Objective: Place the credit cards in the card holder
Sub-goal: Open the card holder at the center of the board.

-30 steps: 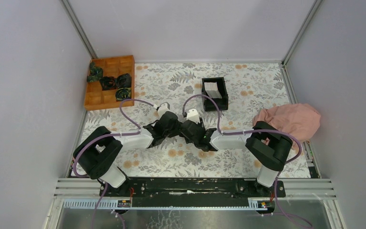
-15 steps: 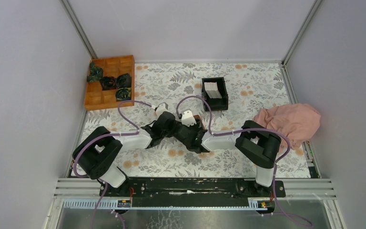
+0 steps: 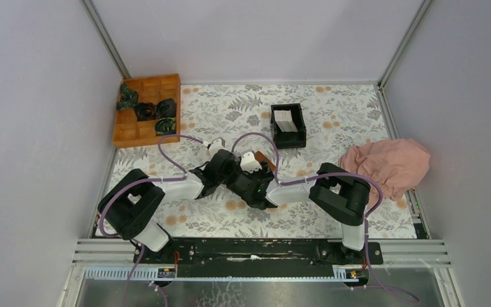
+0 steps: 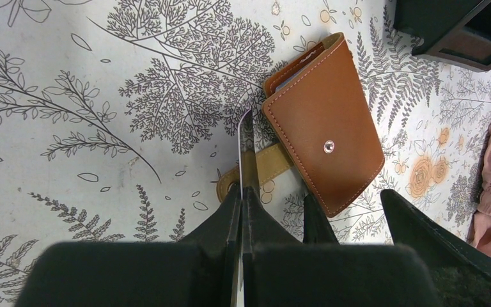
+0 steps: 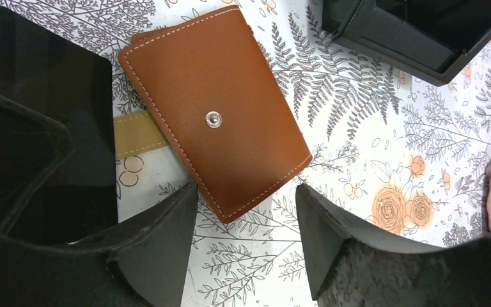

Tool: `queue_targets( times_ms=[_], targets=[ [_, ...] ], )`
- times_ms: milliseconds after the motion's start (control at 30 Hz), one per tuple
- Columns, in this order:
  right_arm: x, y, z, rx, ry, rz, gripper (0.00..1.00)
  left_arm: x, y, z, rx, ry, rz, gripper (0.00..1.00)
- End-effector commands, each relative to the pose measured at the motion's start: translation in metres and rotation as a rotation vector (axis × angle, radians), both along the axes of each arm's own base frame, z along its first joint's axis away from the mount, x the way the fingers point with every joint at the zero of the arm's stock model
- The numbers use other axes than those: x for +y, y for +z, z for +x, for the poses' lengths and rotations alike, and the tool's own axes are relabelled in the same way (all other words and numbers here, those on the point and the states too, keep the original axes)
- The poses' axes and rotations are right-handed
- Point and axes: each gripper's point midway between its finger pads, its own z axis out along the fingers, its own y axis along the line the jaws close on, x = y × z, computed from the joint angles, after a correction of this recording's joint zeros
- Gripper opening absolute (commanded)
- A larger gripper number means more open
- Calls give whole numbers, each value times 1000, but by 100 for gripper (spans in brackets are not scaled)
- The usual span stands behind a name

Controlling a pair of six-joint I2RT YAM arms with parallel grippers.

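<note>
my left end effector [image 4: 242, 192] is clamped shut on a credit card [image 4: 245, 144]. i see the card edge-on as a thin white line standing up between the fingers, its far tip just beside the left edge of the card holder [image 4: 323, 134]. the card holder lies closed and flat near the middle of the surface [image 3: 332, 105], brown face with the snap stud up, its tan strap [image 4: 265, 167] sticking out toward the left arm. my right end effector [image 5: 246, 197] is part open and holds nothing, its two fingers standing on either side of the holder's near corner, just above it. a black box [image 3: 300, 128] sits toward the far edge, right of the middle, with more cards [image 3: 284, 119] inside. an orange tray [image 3: 142, 131] fills the far left corner, and a pink cloth [image 3: 387, 163] lies bunched at the right edge.
</note>
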Motion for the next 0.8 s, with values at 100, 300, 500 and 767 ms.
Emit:
queue_targets(
  times_ms=[100, 300, 500, 767],
  targets=[
    [-3, 5, -3, -45, 31, -104, 65, 25, -34, -13, 80, 21, 111, 0],
    [-2, 19, 4, -102, 39, -111, 64, 26, -37, -14, 85, 24, 120, 0],
    [0, 30, 11, -145, 37, -112, 63, 28, -41, -17, 97, 27, 125, 0],
    [0, 42, 23, -179, 39, -99, 63, 30, -42, -18, 98, 30, 131, 0]
  ],
)
